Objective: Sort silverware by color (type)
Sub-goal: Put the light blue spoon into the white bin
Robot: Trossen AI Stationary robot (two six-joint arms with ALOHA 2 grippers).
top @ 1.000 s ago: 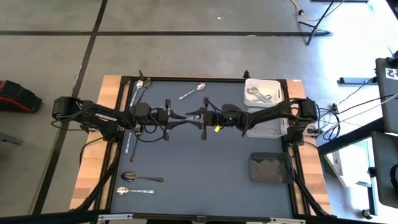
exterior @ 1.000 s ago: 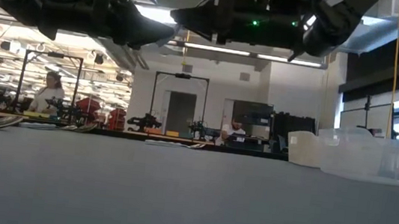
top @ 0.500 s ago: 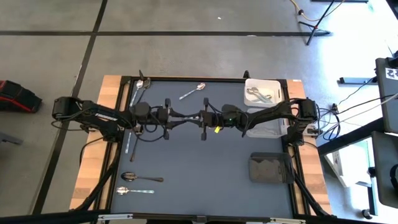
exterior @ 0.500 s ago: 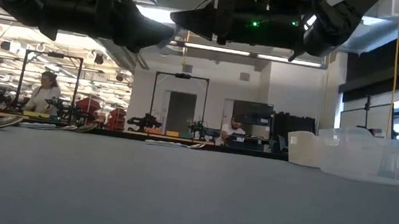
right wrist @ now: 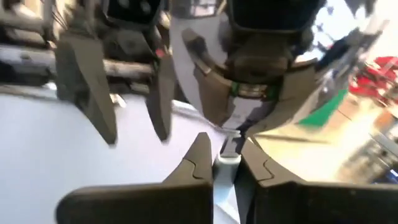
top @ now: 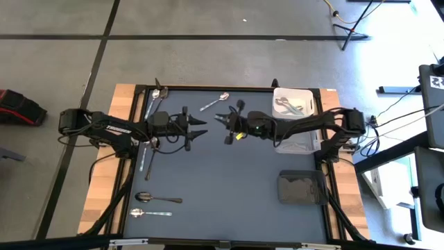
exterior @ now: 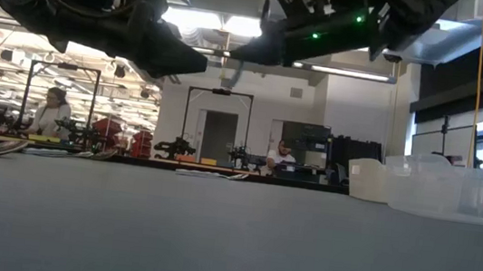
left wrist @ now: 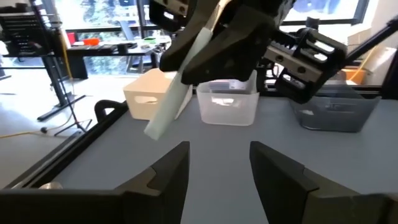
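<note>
The white bin (top: pixel 292 92) sits at a far corner of the bench (top: pixel 229 187) and already has a few pieces of silverware (top: pixel 287 105) in it. Out toward the middle of the bench from that bin, the right gripper (top: pixel 220 119) hangs above the surface with its fingers pinched narrow on a slim pale utensil (left wrist: pixel 169 107). The utensil slants down out of the gripper, and which kind it is cannot be told. A little farther from the white bin, the left gripper (top: pixel 200 130) faces the right one tip to tip with a small gap between them. Its two fingers (left wrist: pixel 163 176) stand apart and hold nothing. A single shiny spoon (top: pixel 215 101) lies flat on the bench farther along the same far edge than the white bin, beyond both grippers. More utensils are heaped (top: pixel 155 96) at the far corner opposite the white bin. Two spoons (top: pixel 157 200) lie side by side well away from the bin, toward the opposite near corner. A clear bin (top: pixel 295 141) stands just beside the white bin, partly under the right arm. A dark bin (top: pixel 300 187) sits past the clear one on the same side.
</note>
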